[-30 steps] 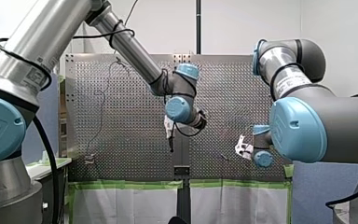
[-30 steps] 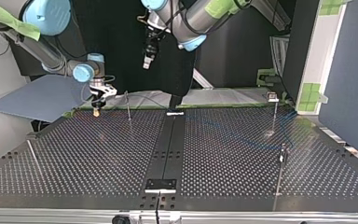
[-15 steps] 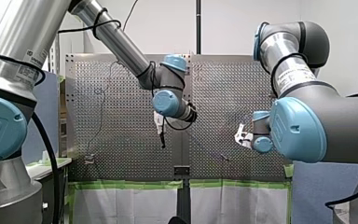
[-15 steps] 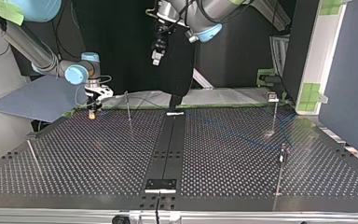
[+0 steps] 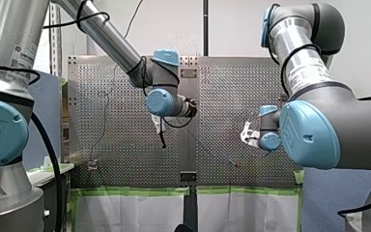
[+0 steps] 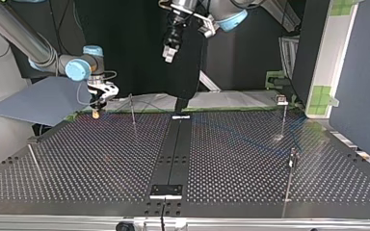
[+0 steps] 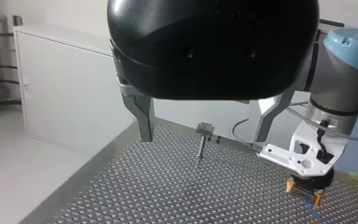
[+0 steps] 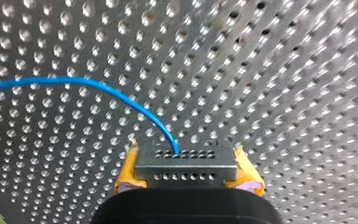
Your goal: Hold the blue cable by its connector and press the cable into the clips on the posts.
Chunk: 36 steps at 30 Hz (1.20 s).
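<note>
Two yellow pads [image 8: 127, 172] of my right jaws are closed on the connector [image 8: 186, 165], one pad at each end of the grey block. The blue cable [image 8: 98, 88] leaves the connector midway between the jaws. It then curves away to one side, close over the perforated surface [image 8: 284, 93].

In the top view you find these jaws at about ten o'clock on the surface, pointing down near its far edge. You cannot tell whether they touch it. A thin post [image 6: 132, 111] stands just beside them, at their three o'clock. A second post [image 6: 283, 115] stands at two o'clock on the surface and a third post [image 6: 291, 175] at four o'clock.

My left jaws stand wide open, with nothing between the metal fingers [image 7: 142, 116]. In the top view they hang high over the surface at about twelve o'clock, well apart from my right jaws.

From the left wrist view you see a post topped by a clip [image 7: 205, 127] ahead of the open jaws. My right jaws sit off to the side, low over the surface, with a short run of blue cable showing beneath them.
</note>
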### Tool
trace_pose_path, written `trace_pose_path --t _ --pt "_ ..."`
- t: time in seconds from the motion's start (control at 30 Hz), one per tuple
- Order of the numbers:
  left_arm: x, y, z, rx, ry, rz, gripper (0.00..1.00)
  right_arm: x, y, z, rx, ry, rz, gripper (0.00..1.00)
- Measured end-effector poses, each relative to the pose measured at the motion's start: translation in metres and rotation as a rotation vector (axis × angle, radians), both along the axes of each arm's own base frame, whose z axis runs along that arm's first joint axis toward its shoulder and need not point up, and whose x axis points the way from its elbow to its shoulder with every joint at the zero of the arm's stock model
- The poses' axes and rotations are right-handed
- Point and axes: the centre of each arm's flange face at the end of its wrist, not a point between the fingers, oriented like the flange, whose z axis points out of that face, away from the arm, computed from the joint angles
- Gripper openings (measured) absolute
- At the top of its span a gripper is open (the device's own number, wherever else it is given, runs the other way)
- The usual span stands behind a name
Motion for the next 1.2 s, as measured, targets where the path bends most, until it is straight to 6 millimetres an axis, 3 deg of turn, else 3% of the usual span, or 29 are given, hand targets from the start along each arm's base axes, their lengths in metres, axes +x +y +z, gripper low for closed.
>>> trace_pose_path --t 0.37,0.5,0.7,1.2 --pt "-0.007 0.028 0.013 -0.08 -0.053 0.022 1.0 0.028 0.045 0.033 0.011 0.086 0.009 0.0" --pt "-0.008 0.036 -0.002 -0.1 -0.036 0.011 1.0 0.036 0.058 0.047 0.007 0.083 0.004 0.0" --pt "-0.009 0.04 -0.018 -0.099 -0.017 0.0 1.0 0.034 0.06 0.063 -0.008 0.06 -0.007 0.0" --pt "-0.009 0.04 -0.019 -0.099 -0.015 -0.001 1.0 0.034 0.06 0.065 -0.011 0.057 -0.008 0.0"
